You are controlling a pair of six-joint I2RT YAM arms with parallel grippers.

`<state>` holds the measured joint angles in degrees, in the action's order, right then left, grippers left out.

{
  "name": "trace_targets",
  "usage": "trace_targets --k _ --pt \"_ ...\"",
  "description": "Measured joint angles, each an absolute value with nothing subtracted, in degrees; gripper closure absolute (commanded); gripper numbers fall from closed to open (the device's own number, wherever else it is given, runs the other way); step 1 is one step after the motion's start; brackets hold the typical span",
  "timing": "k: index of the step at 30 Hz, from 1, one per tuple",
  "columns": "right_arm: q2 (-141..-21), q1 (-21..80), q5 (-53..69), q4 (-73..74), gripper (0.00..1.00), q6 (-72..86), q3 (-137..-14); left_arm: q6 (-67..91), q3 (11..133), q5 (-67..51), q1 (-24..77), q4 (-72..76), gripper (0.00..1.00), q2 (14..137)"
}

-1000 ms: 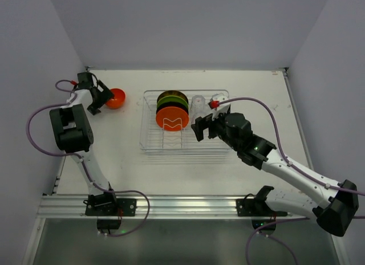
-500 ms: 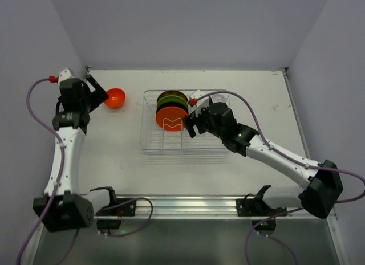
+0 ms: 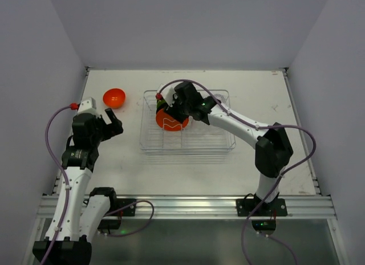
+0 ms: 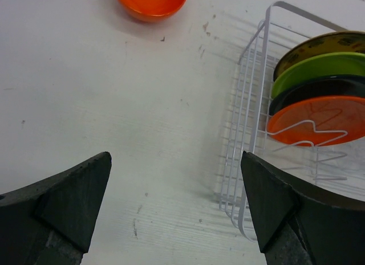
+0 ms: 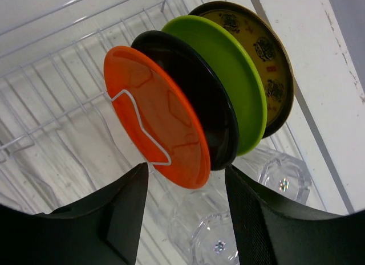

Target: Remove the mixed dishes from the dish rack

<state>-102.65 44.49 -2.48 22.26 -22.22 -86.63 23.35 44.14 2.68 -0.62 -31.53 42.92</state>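
The clear dish rack point(image 3: 188, 141) sits mid-table and also shows in the left wrist view point(image 4: 251, 134). Standing in it are an orange plate point(image 5: 159, 128), a black plate point(image 5: 197, 100), a lime green plate point(image 5: 228, 77) and a yellow-brown plate point(image 5: 259, 54). Clear cups point(image 5: 279, 174) lie beside them. My right gripper point(image 5: 185, 213) is open over the rack point(image 3: 169, 109), with its jaws on either side of the orange plate's rim and not touching it. The orange bowl point(image 3: 114, 97) rests on the table left of the rack. My left gripper point(image 3: 112, 125) is open and empty, near of the bowl point(image 4: 151, 1).
The white table point(image 3: 114, 162) is walled at the back and on both sides. An aluminium rail point(image 3: 182, 207) runs along the near edge with the arm bases on it. The right arm's forearm crosses above the rack's right half.
My left gripper has drawn back from the orange bowl toward the near side. My right gripper has moved left across the rack and now stands at the orange plate.
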Motion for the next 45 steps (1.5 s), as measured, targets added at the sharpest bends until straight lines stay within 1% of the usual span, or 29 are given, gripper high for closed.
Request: trace_targets --k 3,9,10,17,21,23,31,35,36,38,45 --pt "-107.35 44.51 -2.98 24.77 0.42 -24.62 -91.24 22.87 44.14 1.08 -0.62 -30.46 0.00 43.22" --pt "-110.50 44.49 -3.16 27.14 0.45 -28.47 -93.60 22.70 43.90 -1.63 -0.62 -29.89 0.00 45.78" --pt "-110.78 44.45 -3.03 27.31 0.50 -29.06 -93.62 22.68 43.70 -1.91 -0.62 -29.78 0.00 45.82" --pt "-111.39 43.62 1.04 29.39 0.64 -32.03 -93.93 22.63 43.24 -3.20 -0.62 -29.56 0.00 45.87" --pt "-111.39 42.44 5.45 31.00 0.67 -32.80 -94.70 22.33 43.24 -3.46 -0.62 -29.47 0.00 45.87" --pt "-111.39 41.78 7.40 31.38 0.70 -33.04 -94.91 22.17 43.24 -3.66 -0.62 -29.43 0.00 45.87" --pt "-111.39 40.73 10.24 31.38 0.86 -34.79 -94.91 21.85 43.24 -4.21 -0.62 -29.36 0.00 45.91" --pt "-111.35 40.51 10.11 28.25 0.93 -36.07 -94.13 21.85 43.24 -4.32 -0.62 -29.30 0.00 45.95" --pt "-111.33 40.47 10.09 27.59 0.96 -36.18 -93.73 21.85 43.22 -4.32 -0.62 -29.28 0.00 45.98" --pt "-111.13 40.32 10.09 26.70 1.00 -36.69 -92.99 21.85 43.22 -4.34 -0.62 -29.26 0.00 46.02" --pt "-109.89 40.21 10.35 24.69 1.00 -37.47 -90.80 21.85 43.22 -4.34 -0.62 -29.23 0.00 46.02"
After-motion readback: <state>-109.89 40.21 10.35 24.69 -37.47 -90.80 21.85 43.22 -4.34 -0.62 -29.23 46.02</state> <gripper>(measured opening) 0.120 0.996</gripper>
